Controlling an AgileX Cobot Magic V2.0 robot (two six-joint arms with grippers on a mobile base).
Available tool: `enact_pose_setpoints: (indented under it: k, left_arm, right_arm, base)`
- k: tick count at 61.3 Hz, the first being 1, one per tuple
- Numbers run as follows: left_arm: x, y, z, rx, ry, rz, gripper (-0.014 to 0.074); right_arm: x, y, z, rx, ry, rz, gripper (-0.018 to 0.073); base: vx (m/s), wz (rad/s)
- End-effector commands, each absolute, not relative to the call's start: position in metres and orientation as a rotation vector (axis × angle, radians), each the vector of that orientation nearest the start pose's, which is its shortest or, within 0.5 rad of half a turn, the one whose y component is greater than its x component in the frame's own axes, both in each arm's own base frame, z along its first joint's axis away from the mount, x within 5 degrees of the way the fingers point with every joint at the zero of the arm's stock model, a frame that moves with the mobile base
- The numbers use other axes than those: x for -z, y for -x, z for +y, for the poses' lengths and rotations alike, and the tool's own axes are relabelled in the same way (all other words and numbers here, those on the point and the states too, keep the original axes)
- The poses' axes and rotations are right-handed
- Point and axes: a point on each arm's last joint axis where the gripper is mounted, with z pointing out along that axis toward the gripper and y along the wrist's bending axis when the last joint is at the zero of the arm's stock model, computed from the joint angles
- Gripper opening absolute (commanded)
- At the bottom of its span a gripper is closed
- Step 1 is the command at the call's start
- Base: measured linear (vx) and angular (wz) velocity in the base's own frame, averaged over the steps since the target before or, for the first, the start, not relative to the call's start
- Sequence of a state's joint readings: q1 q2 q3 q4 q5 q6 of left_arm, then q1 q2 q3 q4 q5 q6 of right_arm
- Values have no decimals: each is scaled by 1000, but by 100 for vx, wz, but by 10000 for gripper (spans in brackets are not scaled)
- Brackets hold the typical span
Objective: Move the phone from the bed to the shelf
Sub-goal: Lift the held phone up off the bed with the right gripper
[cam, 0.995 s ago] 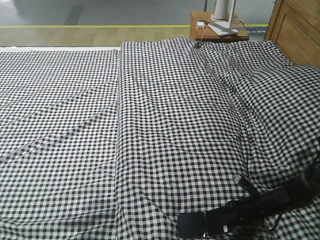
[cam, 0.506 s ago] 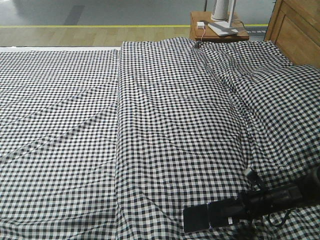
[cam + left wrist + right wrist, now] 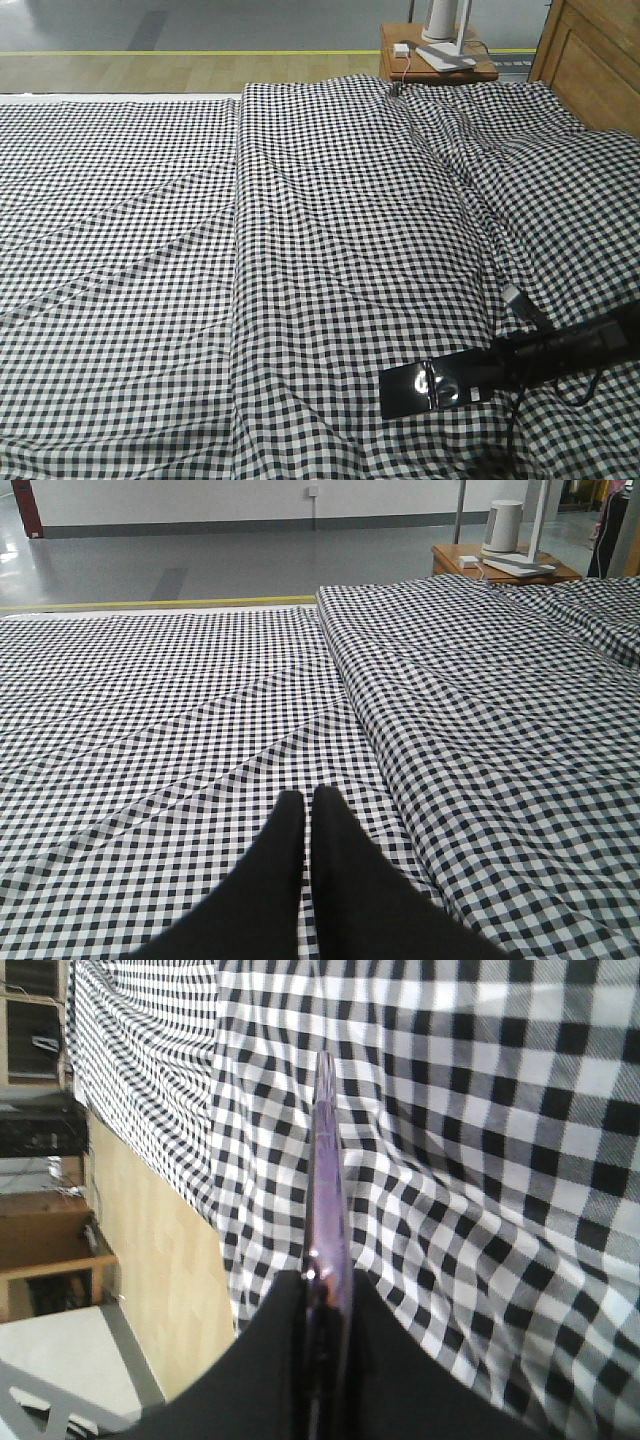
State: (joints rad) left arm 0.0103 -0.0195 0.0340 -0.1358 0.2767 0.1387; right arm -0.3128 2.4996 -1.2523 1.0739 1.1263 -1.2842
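Note:
The phone (image 3: pixel 408 390), a glossy black slab, hangs just above the checked bed (image 3: pixel 330 220) near its front right. My right gripper (image 3: pixel 455 382) is shut on the phone's right end, and the arm reaches in from the right. The right wrist view shows the phone (image 3: pixel 328 1180) edge-on with a purplish rim, pinched between the black fingers of the right gripper (image 3: pixel 322 1280). My left gripper (image 3: pixel 308 798) is shut on nothing, low over the bed (image 3: pixel 200 700). I cannot tell whether the wooden boards (image 3: pixel 45 1250) at the left edge of the right wrist view are the shelf.
A small brown nightstand (image 3: pixel 437 60) with a white appliance and a cable stands behind the bed at the far right. The wooden headboard (image 3: pixel 595 60) rises at the right edge. Wood and grey floor with a yellow line (image 3: pixel 190 52) lies beyond the bed.
My right gripper has carried the phone up and to the right, away from the bed's near edge. The arm has swung higher. The bedcover has not moved.

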Motion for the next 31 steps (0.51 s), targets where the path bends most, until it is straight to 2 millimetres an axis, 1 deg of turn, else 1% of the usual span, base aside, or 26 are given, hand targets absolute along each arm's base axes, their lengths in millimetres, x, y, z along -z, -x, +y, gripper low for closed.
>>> enact_pose_setpoints:
  k: [1, 12, 19, 25, 31]
  left_arm:
    - [-184, -55, -2, 25, -9, 1697, 1]
    - [-184, -55, -2, 25, -9, 1697, 1]
    - [-184, -55, -2, 25, -9, 1697, 1]
    - [-184, -55, -2, 25, -9, 1697, 1]
    - [-184, -55, -2, 25, -9, 1697, 1]
  right_arm:
    - [-44, -361, -39, -1537, 252, 2591, -4]
    - [-93, -367, -40, -1427, 322, 2541, -4]
    - [-127, -368, -36, -1360, 367, 2506, -4]
    - [-153, -361, -26, -1318, 438, 2465, -4]
    - [-174, -349, -12, -1298, 519, 2393, -4]
  base:
    - [0, 0]
    - [0, 0]
    - [0, 0]
    - [0, 0]
    - [0, 0]
